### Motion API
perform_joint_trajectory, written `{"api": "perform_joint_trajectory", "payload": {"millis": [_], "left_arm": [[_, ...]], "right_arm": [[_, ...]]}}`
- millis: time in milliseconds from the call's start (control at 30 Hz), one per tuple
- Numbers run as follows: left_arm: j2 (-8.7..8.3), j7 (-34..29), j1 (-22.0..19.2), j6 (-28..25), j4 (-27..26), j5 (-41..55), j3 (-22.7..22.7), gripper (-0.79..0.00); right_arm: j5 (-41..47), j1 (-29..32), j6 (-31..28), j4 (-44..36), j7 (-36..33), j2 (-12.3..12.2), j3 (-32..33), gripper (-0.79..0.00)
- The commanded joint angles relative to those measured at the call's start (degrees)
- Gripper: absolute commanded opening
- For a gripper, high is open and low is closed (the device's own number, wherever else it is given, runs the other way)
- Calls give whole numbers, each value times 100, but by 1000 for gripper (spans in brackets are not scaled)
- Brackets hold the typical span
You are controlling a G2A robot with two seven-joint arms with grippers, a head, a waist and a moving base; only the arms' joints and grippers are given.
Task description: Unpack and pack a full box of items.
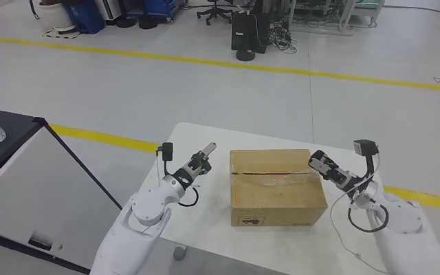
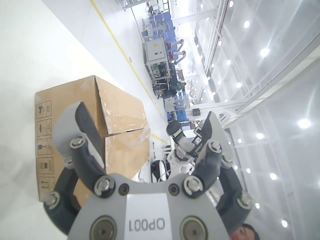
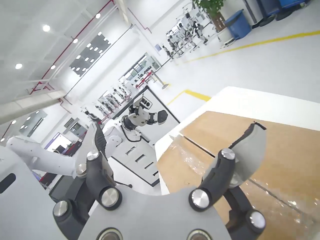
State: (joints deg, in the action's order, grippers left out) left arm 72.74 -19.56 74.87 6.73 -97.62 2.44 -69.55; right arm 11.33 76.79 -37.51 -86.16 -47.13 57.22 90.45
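Note:
A closed brown cardboard box (image 1: 276, 185) stands in the middle of the white table (image 1: 206, 234), its top flaps meeting at a seam with clear tape. My left gripper (image 1: 206, 152) hovers beside the box's left side, a little above the table, open and holding nothing. In the left wrist view the box (image 2: 117, 116) lies beyond the open left gripper (image 2: 146, 121). My right gripper (image 1: 317, 162) sits at the box's right top edge, open and empty. The right wrist view shows the box top (image 3: 240, 156) under the open right gripper (image 3: 175, 136).
The table's rounded edge runs along the far side, close behind the box. A dark-framed white cabinet (image 1: 34, 185) stands left of the table. Bare table surface lies in front of the box and on both its sides.

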Motion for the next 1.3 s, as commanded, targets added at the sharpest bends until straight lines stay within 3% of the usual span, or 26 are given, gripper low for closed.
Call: {"api": "perform_joint_trajectory", "payload": {"millis": [0, 333, 433, 900, 967, 1000, 1100, 1267], "left_arm": [[-34, -184, -78, -206, -108, -614, 49, 0], [-226, -1022, -223, -1322, -359, -3408, 252, 0], [-260, -1060, -236, -1352, -526, -4237, 330, 0], [-264, -1040, -243, -1371, -574, -4394, 355, 0], [-301, -1056, -383, -1557, -604, -5175, 363, 0], [-343, -1141, -464, -1807, -623, -6100, 461, 0], [-409, -1119, -609, -2610, -618, -7046, 556, 0], [-497, -1223, -843, -3749, -520, -7886, 620, 0]], "right_arm": [[14, 62, 73, -18, 105, -1, 24, 0], [-91, 33, 292, 1, 228, 9, -152, 0], [-139, -2, 336, 20, 276, 19, -236, 0], [-3, -45, 261, 17, 192, 43, -448, 0], [-3, -45, 261, 17, 192, 43, -448, 0], [-3, -45, 261, 17, 192, 43, -448, 0], [-3, -45, 261, 17, 192, 43, -448, 0], [-3, -45, 261, 17, 192, 43, -448, 0]]}}
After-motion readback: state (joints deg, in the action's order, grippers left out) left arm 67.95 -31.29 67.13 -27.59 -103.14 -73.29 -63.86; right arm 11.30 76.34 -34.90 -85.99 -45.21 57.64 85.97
